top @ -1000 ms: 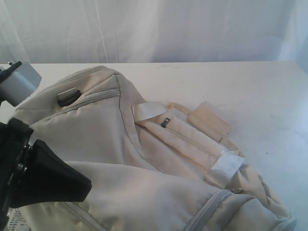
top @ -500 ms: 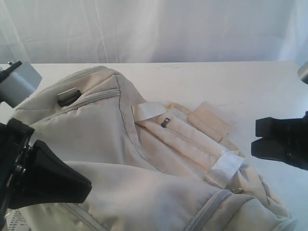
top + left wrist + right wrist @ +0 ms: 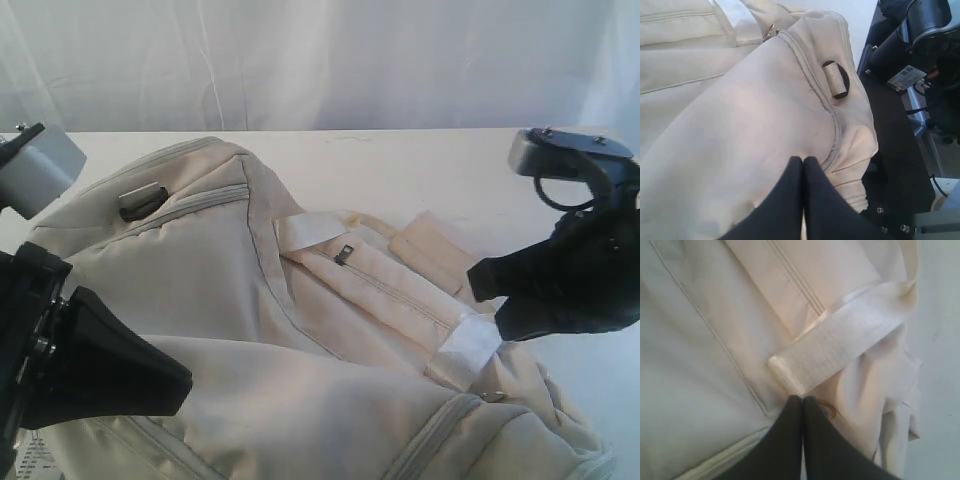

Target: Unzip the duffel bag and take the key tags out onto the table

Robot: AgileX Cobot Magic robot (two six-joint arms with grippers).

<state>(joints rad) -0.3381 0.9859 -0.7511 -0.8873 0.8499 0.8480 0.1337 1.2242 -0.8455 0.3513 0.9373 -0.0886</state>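
Currently the duffel bag (image 3: 300,330) lies on the white table (image 3: 450,170), filling the lower left and centre of the exterior view, with its grey zipper pull (image 3: 345,253) near mid-frame. My left gripper (image 3: 802,160) has its fingers pressed together over the bag's rounded end. My right gripper (image 3: 802,399), fingers likewise pressed together, sits just beside a shiny strap (image 3: 840,350).

**Desk:** How many bags are on the table (image 3: 420,165)?

**Photographer:** One duffel bag (image 3: 220,280), on one table.

**Desk:** And the robot?

**Photographer:** Two grippers, the left gripper (image 3: 803,160) and the right gripper (image 3: 802,399).

**Desk:** What fittings can be counted on the bag?

**Photographer:** From the exterior view, two webbing bands (image 3: 308,229) (image 3: 470,348), one dark zipper pull (image 3: 345,253), one strap ring (image 3: 142,201) and one beige patch (image 3: 436,250).
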